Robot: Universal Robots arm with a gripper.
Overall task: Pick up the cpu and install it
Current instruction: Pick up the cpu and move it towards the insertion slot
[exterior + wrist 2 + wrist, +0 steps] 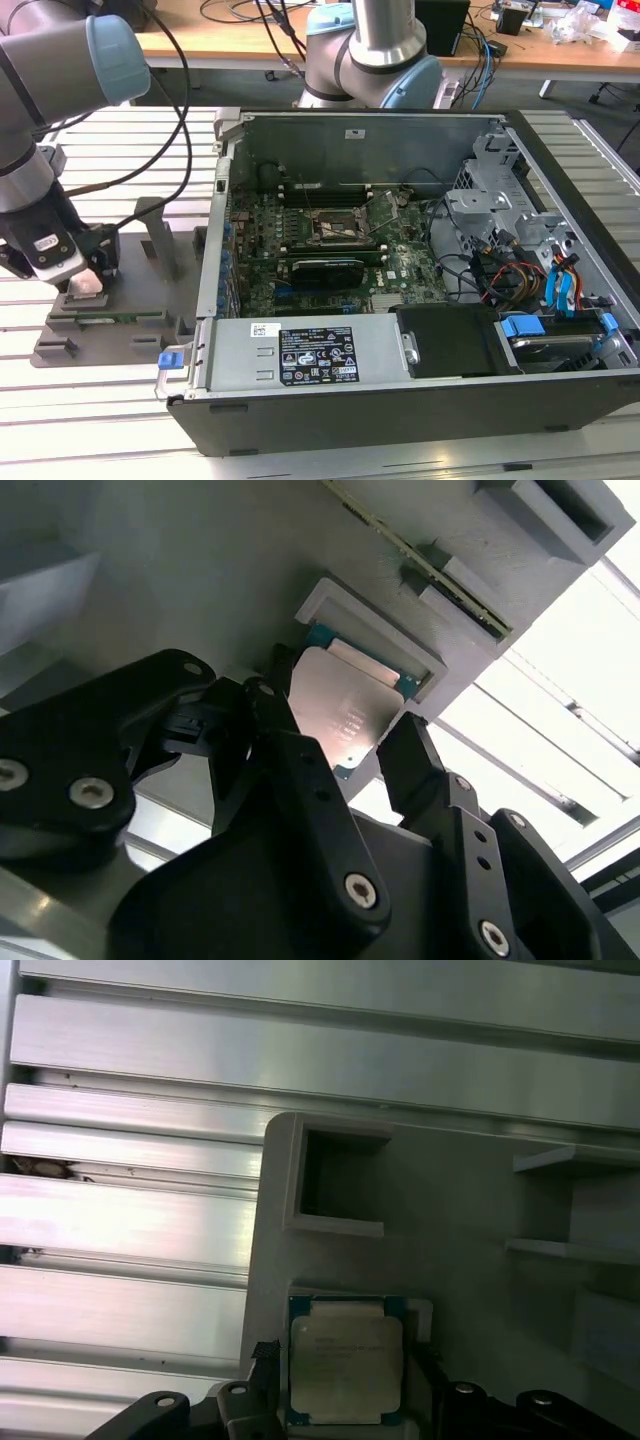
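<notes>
Starting at the exterior view's left: the arm (40, 150) reaches down over the grey fixture plate (120, 340), which sits on the slatted aluminium tabletop (100, 420) near its edge on that side. The claw (88, 285) is right down at the plate, at a raised block on the side nearer that tabletop edge.

The wrist cams show it better. The cpu (345, 1365) is lying flat, silver top up, in a shallow square nest on the plate, green board edge peeking out around the lid. The claw is parted just wider than the chip, with one black finger (415, 765) on each side of it. So it's straddling the chip rather than pinching it, as far as I can see. Honestly can't tell if the pads are brushing the edges. Just beside the nest on the plate there's a deeper square recess (335, 1180).

Moving along, the open computer case (400, 400) takes up the middle of the tabletop and runs toward its edge on the exterior view's right, well apart from the chip. Inside it's the green motherboard (400, 265), with the black socket (335, 225) near the middle of the board. At the back, behind the case, a second arm's base (375, 50) stands.
</notes>
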